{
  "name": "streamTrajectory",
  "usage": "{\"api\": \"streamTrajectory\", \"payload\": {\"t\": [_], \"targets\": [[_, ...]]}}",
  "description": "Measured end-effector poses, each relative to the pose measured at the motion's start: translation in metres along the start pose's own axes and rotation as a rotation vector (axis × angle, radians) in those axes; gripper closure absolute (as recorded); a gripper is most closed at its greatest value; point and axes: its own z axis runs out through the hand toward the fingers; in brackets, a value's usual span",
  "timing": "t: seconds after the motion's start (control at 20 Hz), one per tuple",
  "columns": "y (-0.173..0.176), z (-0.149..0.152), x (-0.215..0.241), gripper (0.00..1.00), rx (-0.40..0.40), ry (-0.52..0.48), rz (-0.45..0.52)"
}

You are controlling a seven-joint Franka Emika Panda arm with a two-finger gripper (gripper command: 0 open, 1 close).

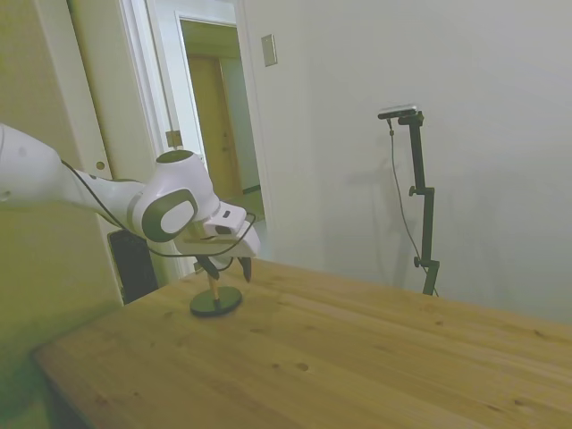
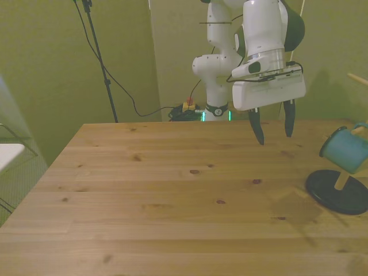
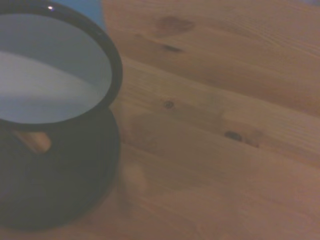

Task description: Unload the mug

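From my seat I see the gripper hanging above the table with its two dark fingers spread apart and nothing between them. The mug is not in its hold: it hangs tilted on a wooden peg of the stand at the front view's right edge, its open mouth turned toward the gripper side. The stand's dark round base sits flat on the boards right under the mug, and a second peg pokes out higher up at the edge of the picture.

In the side view the arm leans in low, and its white hand covers most of the stand; only the round base and a short bit of the post show below the fingertips, so I cannot pick out the mug there. The wrist camera gives me the mug's mouth close by (dark rim, pale inside, all rather soft), with the dark base beneath it and bare knotty wood alongside.

Nothing lies between the fingers and the mug. Behind the table, cables and the robot's base with a small green light.
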Motion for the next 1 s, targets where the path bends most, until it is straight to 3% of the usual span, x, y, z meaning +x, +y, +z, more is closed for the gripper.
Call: {"api": "streamTrajectory", "payload": {"t": [0.3,0.75,1.0], "targets": [[-0.015,0.019,0.015,0.00,0.063,0.020,-0.017],[-0.031,0.021,0.009,0.00,0.174,0.024,-0.041],[-0.033,0.022,0.007,0.00,0.178,0.019,-0.043]]}}
